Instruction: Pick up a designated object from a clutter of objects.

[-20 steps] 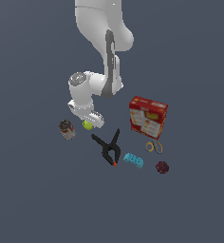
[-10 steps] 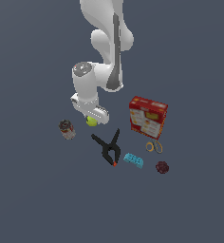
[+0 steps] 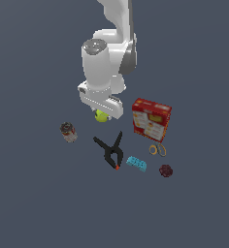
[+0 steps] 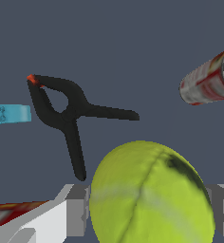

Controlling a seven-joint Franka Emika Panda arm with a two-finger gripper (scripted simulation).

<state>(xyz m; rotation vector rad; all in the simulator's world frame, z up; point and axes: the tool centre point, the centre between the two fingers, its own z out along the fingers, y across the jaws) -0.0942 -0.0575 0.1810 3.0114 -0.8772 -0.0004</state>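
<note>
Glossy white arm [image 3: 105, 63] of rounded segments — grey joint cap, dark seams — ending in a boxy white-and-grey claw [image 3: 102, 110].

Ball [image 4: 152, 194] matt fuzzy; clamp [image 4: 66, 114] smooth plastic.

White arm comes down from 12 o'clock in the exterior view, forearm near vertical, wrist housing bulky above the hand. Gripper [image 3: 102, 115] points straight down, its flat white body tilted toward 4 o'clock. Wrist view: grey fingers [image 4: 76, 216] at either side of the yellow-green ball [image 4: 152, 194], pressed to its flanks, jaws closed on it. Ball tucked directly beneath the hand in the exterior view.
</note>
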